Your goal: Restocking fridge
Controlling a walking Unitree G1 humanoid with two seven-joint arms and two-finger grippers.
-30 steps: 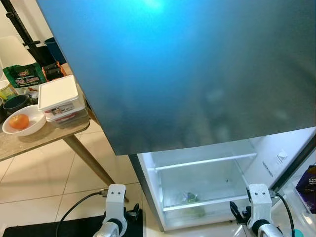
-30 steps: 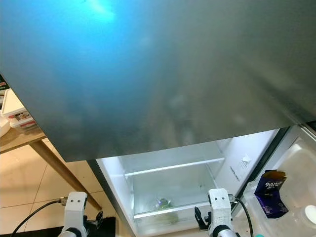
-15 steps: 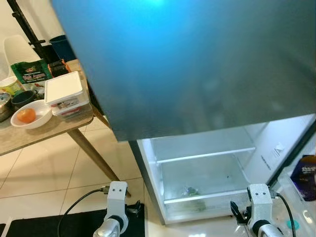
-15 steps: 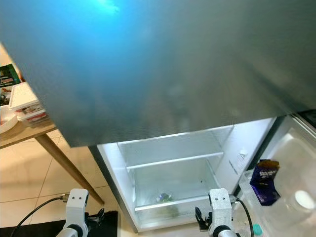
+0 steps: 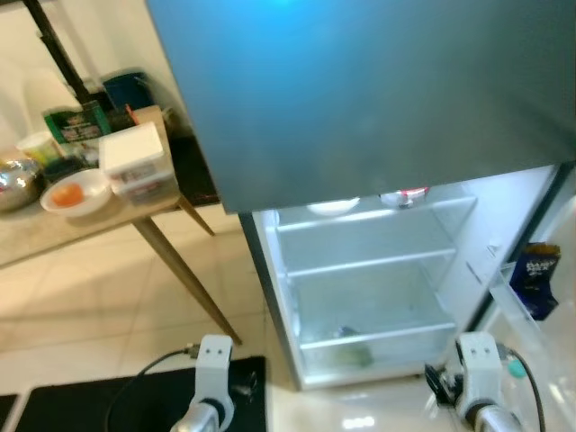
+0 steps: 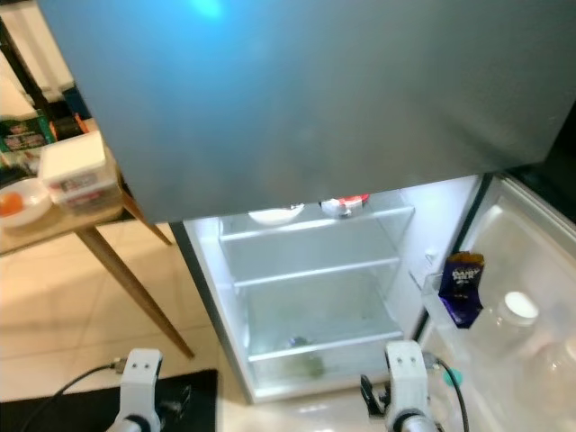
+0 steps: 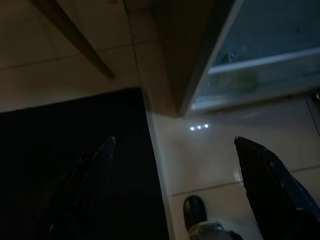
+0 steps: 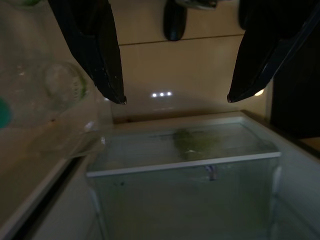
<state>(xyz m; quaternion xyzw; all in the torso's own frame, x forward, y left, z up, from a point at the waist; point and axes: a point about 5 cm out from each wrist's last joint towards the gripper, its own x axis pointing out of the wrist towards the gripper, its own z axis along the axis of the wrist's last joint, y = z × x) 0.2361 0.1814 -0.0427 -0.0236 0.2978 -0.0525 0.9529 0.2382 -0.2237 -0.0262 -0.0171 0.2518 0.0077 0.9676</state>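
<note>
The fridge (image 5: 270,297) stands open below a dark grey upper door (image 5: 360,81). A white plate (image 5: 333,206) and a red-and-white item (image 5: 405,195) sit on its top shelf. Something green (image 5: 351,353) lies in the bottom drawer. The door shelf holds a blue carton (image 5: 537,277) and a white-capped jar (image 6: 520,310). On the wooden table (image 5: 54,238) at left are a white lidded box (image 5: 135,157), a bowl with an orange fruit (image 5: 67,193) and a green bag (image 5: 76,121). My left gripper (image 7: 175,140) hangs open over the floor. My right gripper (image 8: 176,100) hangs open, facing the bottom drawer (image 8: 185,165).
A slanted table leg (image 5: 184,279) reaches the floor just left of the fridge. A black mat (image 5: 108,400) lies under my left arm, and a cable runs to that wrist. The open fridge door (image 6: 531,270) stands at the right.
The camera has pulled back and tilted, so the fridge's top shelf with the plate and more of the door shelf have come into view. Both arms hang as before.
</note>
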